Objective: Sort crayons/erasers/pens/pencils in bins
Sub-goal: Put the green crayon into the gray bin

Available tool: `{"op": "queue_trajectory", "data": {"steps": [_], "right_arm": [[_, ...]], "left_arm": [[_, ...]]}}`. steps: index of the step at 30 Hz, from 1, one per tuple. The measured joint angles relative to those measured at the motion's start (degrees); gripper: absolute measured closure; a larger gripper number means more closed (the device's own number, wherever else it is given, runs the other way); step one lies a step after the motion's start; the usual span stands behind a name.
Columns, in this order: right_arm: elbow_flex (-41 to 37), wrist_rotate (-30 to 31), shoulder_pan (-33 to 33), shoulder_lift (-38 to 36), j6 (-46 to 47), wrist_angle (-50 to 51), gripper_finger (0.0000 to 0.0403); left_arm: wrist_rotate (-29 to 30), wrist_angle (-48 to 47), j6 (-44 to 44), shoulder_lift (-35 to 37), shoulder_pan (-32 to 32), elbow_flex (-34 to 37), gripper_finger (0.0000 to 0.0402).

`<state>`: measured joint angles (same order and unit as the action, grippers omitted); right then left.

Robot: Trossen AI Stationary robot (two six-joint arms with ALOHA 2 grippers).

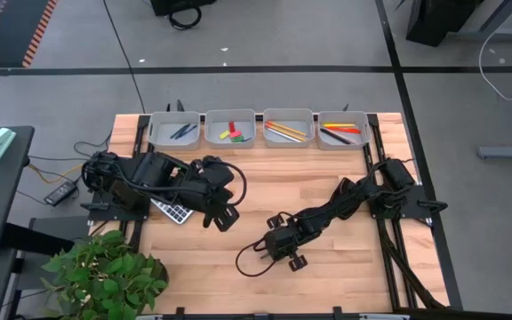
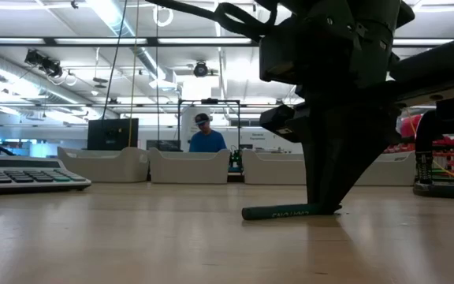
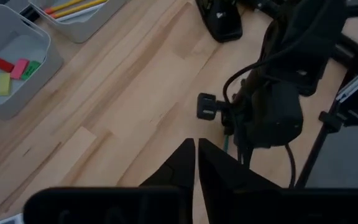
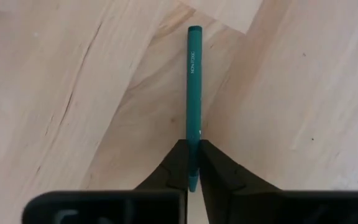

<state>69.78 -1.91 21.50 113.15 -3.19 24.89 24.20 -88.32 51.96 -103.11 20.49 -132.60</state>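
Crayon [image 4: 194, 93] | right pincer [image 4: 193, 163] clamps my teal stick's very end | may pivot out on lift | left pincer [image 3: 196, 163] closed, empty

Teal crayon [image 4: 193, 93] — between tool [image 4: 192, 163] fingertips

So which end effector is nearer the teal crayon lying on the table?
Right. The right end effector is closed on the teal crayon; the left end effector hovers shut off to its side, nearer the calculator.

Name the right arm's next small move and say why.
Probably lift straight up: the right gripper has its fingers pinched on one end of the teal crayon, which lies flat on the table, far from the bins.
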Motion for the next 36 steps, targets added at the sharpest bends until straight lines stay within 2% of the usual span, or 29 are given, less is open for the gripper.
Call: {"op": "queue_trajectory", "data": {"steps": [4,7,14,17,20,23,29,33,36], "right_arm": [[-0.26,0.42,-0.61,-1.85,4.77,1.33,0.0378],[-0.21,1.32,-1.68,-6.18,8.53,2.46,0.0379],[-0.15,7.25,-5.26,-18.82,17.23,6.62,0.038],[-0.15,8.77,-6.93,-24.18,22.39,7.03,0.0381],[-0.15,10.39,-8.38,-29.47,25.65,5.27,0.0381],[-0.13,12.24,-9.81,-34.21,27.74,3.55,0.0381],[-0.13,16.85,-11.95,-43.19,30.49,2.97,0.038],[-0.11,18.78,-12.13,-47.01,26.62,2.75,0.038],[-0.11,19.25,-12.46,-48.48,24.17,2.49,0.038]], "left_arm": [[-0.24,-1.64,-3.69,0.04,0.04,0.0,0.0371],[0.63,-1.67,-7.55,1.42,0.51,-0.09,0.0377],[11.59,-1.31,-13.57,5.45,-0.56,-0.22,0.0388],[14.42,1.85,-18.07,7.21,-1.4,-0.21,0.0377],[14.67,9.33,-24.43,8.57,-2.73,-0.22,0.0359],[13.15,14.26,-31.56,8.52,-4.78,-0.24,0.0337],[5.29,13.23,-37.8,9.16,-11.92,2.12,0.0287],[0.0,19.03,-39.16,13.4,-15.97,10.14,0.0263],[-5.7,33.43,-39.11,18.29,-18.19,20.59,0.0253]]}}
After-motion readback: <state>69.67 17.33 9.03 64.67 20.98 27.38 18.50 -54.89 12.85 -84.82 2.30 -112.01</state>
